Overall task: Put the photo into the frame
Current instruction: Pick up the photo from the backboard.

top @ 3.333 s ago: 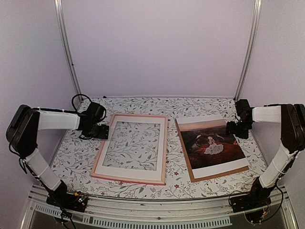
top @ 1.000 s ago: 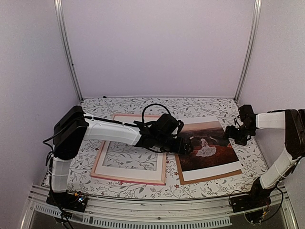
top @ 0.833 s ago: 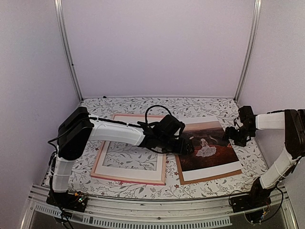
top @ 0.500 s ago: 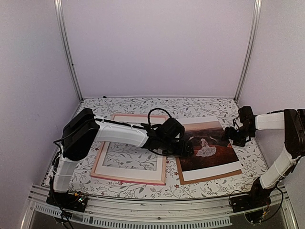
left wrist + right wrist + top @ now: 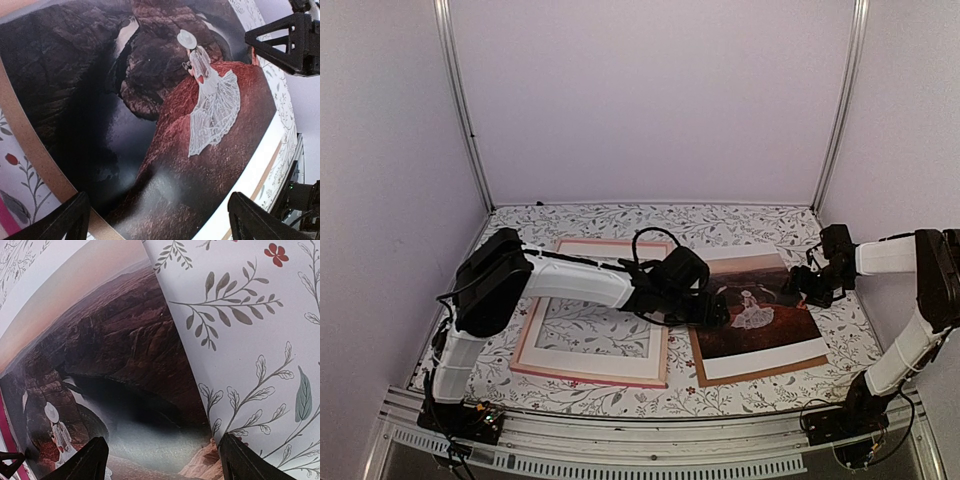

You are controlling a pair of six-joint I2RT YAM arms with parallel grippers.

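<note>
The left gripper [image 5: 713,312] is spread wide at the left edge of the photo [image 5: 768,335], the right gripper [image 5: 798,291] likewise spread at its right edge

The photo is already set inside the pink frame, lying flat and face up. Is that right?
Not quite. The photo lies flat and face up, but not inside the frame. It rests on a brown board on the table to the frame's right, as the top external view shows.
</note>
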